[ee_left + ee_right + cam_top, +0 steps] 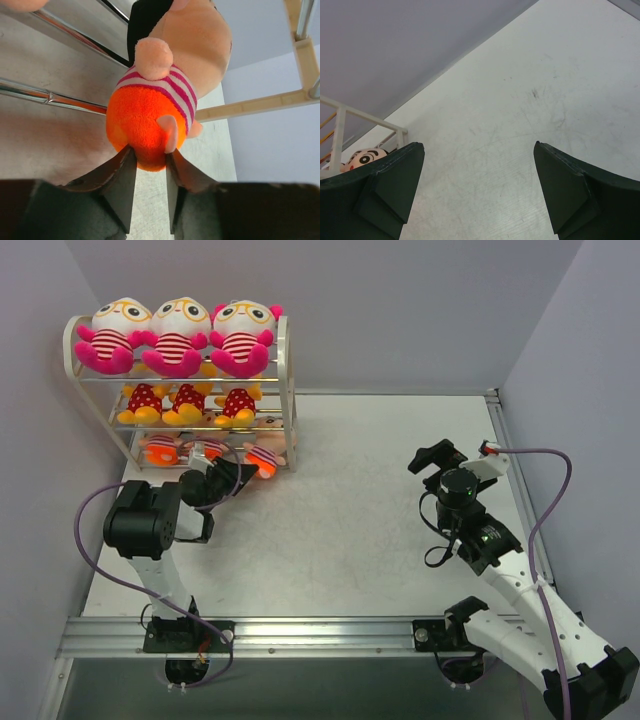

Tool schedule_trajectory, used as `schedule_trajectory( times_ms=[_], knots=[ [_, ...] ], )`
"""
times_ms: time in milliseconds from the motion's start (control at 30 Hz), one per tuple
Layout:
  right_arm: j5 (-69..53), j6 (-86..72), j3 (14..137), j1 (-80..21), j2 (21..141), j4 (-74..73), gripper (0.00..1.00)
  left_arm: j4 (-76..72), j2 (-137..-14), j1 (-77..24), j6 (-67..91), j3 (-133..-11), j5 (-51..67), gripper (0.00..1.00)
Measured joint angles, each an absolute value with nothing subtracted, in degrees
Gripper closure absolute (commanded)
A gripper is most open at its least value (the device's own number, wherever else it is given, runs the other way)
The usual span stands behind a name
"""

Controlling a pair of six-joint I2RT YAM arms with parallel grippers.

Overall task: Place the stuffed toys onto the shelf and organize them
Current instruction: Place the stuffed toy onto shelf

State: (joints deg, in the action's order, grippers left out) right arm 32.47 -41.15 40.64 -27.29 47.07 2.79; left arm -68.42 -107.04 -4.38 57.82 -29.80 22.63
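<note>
Top camera looks down; of 2 close wrist cameras, only the left faces the shelf [289, 410].

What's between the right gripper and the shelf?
Between right gripper and shelf: only bare table, per the top view; the right wrist view agrees.

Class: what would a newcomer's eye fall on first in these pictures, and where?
Three pink toys crown the shelf at the far left, with yellow ones beneath. At the bottom tier, the left hand pinches an orange-pants toy. The right hand hangs open over the table.
</note>
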Motion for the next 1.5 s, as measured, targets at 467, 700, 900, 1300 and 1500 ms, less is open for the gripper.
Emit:
schedule_trajectory(
  times_ms=[467, 700, 900, 1300, 1500],
  knots=[
    [32.0, -41.3, 40.6, -27.0, 46.9, 2.8, 0.04, -74.0, -112.6, -4.5, 66.0, -25.8, 17.4, 0.86],
    [32.0, -41.3, 40.6, -26.9, 46.9, 2.8, 0.04, -74.0, -112.1, -4.8, 67.9, -25.8, 15.7, 0.85],
    [31.9, -41.1, 40.5, -26.8, 46.9, 2.9, 0.04, -74.0, -112.0, -5.2, 69.6, -25.8, 13.7, 0.86],
    [31.5, -40.8, 39.7, -26.3, 46.9, 2.9, 0.04, -74.0, -107.2, -5.7, 70.1, -25.9, 7.9, 0.97],
    [31.3, -40.8, 39.7, -26.2, 46.7, 2.8, 0.04, -73.8, -107.5, -6.1, 70.1, -27.5, 7.4, 0.97]
  ],
)
